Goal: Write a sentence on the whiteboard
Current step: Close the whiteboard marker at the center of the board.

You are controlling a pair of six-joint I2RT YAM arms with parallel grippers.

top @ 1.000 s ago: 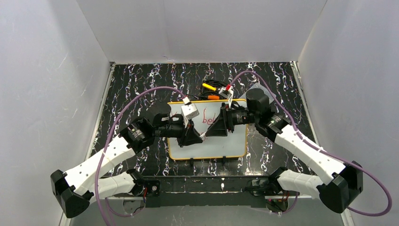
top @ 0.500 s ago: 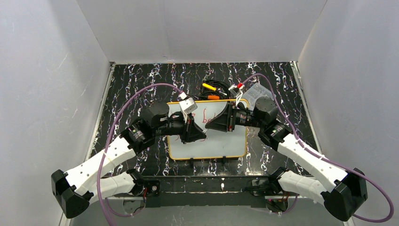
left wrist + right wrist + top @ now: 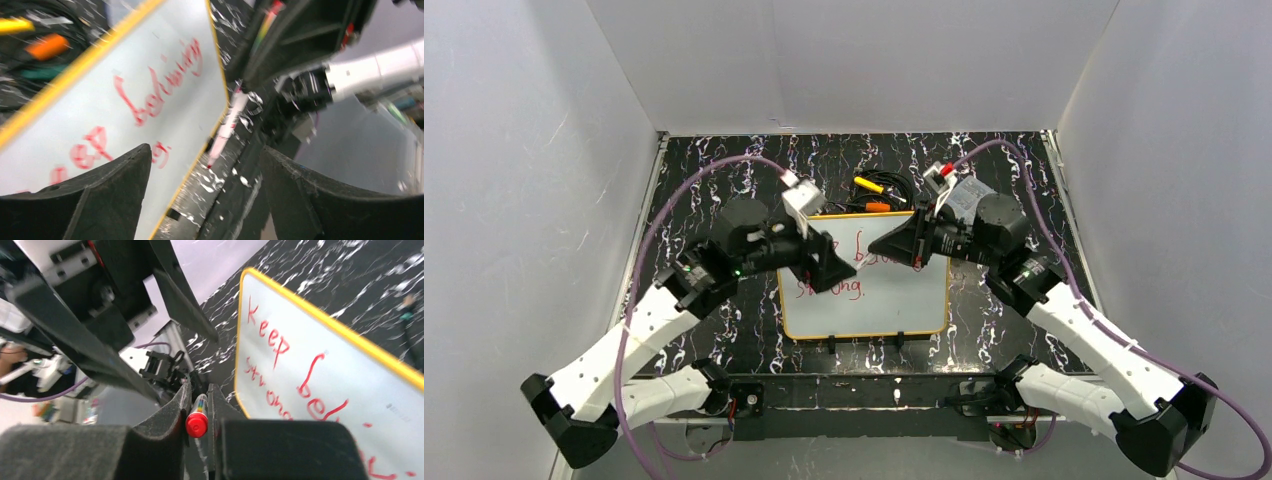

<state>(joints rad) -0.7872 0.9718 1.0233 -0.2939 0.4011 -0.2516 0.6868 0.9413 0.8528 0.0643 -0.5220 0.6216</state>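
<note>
The whiteboard [image 3: 894, 310] lies flat at the table's middle, with the sentence [image 3: 854, 270] in red marker across its far half. In the right wrist view I read "Keep" and "strong" in the sentence [image 3: 280, 365]. My right gripper [image 3: 886, 245] hovers over the board's far right part, shut on a red-capped marker [image 3: 197, 421] that lies lengthwise between its fingers. The left wrist view shows that marker [image 3: 227, 125] pointing down beside the board's yellow rim. My left gripper [image 3: 836, 272] hangs over the board's left part, open with nothing in it.
A yellow-handled tool [image 3: 871, 185] and an orange-handled one [image 3: 877, 207] lie among black cables just behind the board. A small clear plastic box [image 3: 969, 190] sits at the back right. Two black clips [image 3: 832, 343] hold the board's near edge. White walls enclose the table.
Both grippers have moved from the board's middle toward its far edge and drawn apart, uncovering the red lettering. The left jaws have opened and the right jaws have closed.
</note>
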